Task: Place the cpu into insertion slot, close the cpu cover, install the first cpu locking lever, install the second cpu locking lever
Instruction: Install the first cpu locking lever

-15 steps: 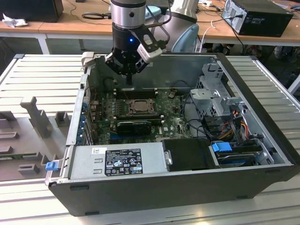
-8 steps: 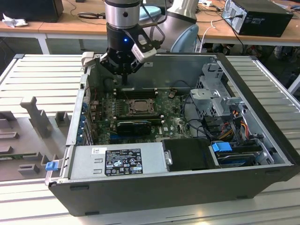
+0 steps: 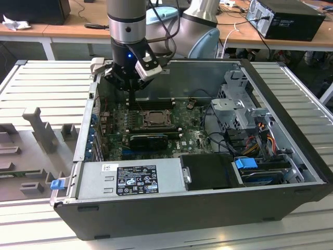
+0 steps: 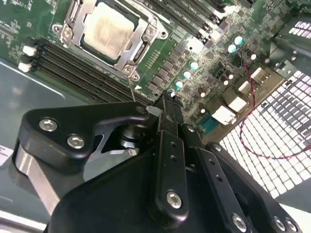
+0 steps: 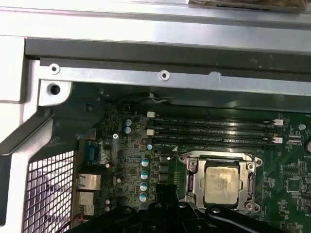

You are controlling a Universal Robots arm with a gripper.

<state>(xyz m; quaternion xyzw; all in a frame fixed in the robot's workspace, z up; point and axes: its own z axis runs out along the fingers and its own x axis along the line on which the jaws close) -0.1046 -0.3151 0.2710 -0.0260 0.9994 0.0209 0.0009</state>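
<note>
Inside the open computer case (image 3: 208, 208), the chip (image 3: 154, 119) lies flat in its socket (image 4: 90, 46) on the green board (image 3: 192, 135), its pale metal top facing up. The silver cover (image 4: 140, 48) is down around it, and the chip shows through the cover's square window in both wrist views. Long black memory slots (image 5: 214, 131) run along one side of the socket. Just beyond these slots hangs the gripper (image 4: 166, 104). It stands over the board and beside the socket, not over the chip. In the exterior view it sits above and toward the exterior view's left of the chip, close to the case's back wall, with the grey arm (image 3: 126, 21) rising straight up from it. Its black fingers (image 4: 167, 145) are drawn together to a narrow tip and clamp nothing that can be made out. A thin metal rod (image 4: 131, 90) runs from a corner of the cover toward that tip; whether the two touch cannot be told. A metal mesh panel (image 4: 282, 136) of the case lies off to the side of the board.
</note>
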